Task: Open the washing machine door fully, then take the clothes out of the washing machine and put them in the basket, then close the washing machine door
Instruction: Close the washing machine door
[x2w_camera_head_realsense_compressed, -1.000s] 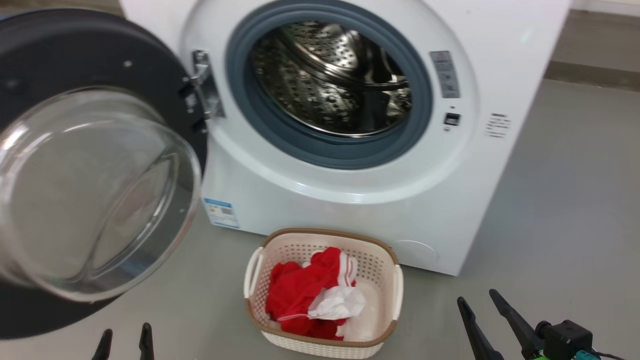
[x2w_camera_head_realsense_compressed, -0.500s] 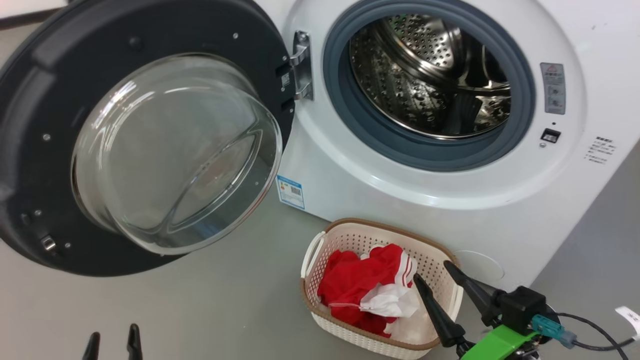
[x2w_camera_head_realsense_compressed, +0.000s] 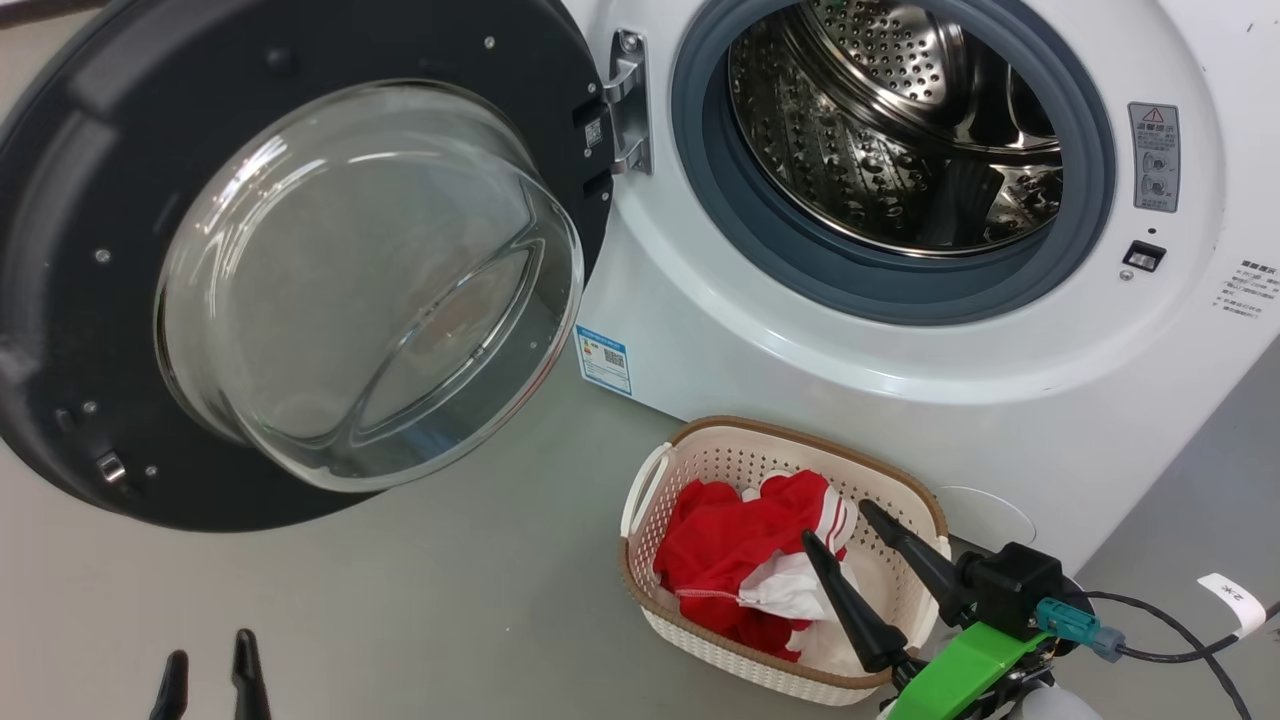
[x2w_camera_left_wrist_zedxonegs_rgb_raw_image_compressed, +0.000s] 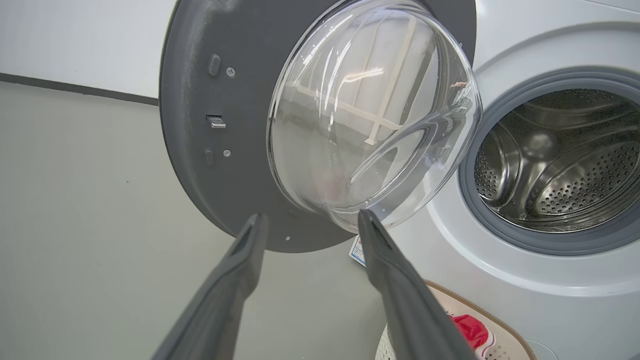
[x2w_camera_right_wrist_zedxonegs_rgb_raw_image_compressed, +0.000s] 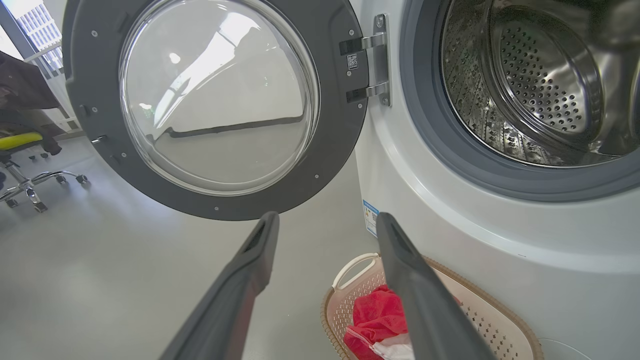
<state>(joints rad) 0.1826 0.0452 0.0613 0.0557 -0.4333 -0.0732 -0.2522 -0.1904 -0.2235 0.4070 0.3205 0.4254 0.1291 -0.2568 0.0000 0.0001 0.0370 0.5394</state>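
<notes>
The clothes (x2w_camera_head_realsense_compressed: 735, 555) lie in the basket (x2w_camera_head_realsense_compressed: 700, 450) before the washing machine (x2w_camera_head_realsense_compressed: 800, 340); your right gripper (x2w_camera_head_realsense_compressed: 836, 521), wide and empty, has come in over the basket's rim, the left gripper (x2w_camera_head_realsense_compressed: 209, 645) hangs wide, so only closing the washing machine door (x2w_camera_head_realsense_compressed: 60, 250) seems to remain. Your right wrist view adds a chair (x2w_camera_right_wrist_zedxonegs_rgb_raw_image_compressed: 20, 140) beyond that door

The gripper (x2w_camera_right_wrist_zedxonegs_rgb_raw_image_compressed: 326, 220) is empty, fingers wide apart. The door (x2w_camera_right_wrist_zedxonegs_rgb_raw_image_compressed: 215, 105) stands open; the clothes (x2w_camera_right_wrist_zedxonegs_rgb_raw_image_compressed: 375, 317) lie in the basket (x2w_camera_right_wrist_zedxonegs_rgb_raw_image_compressed: 485, 315).

The right end effector (x2w_camera_head_realsense_compressed: 837, 521) partly hides the clothes (x2w_camera_head_realsense_compressed: 718, 548).
</notes>
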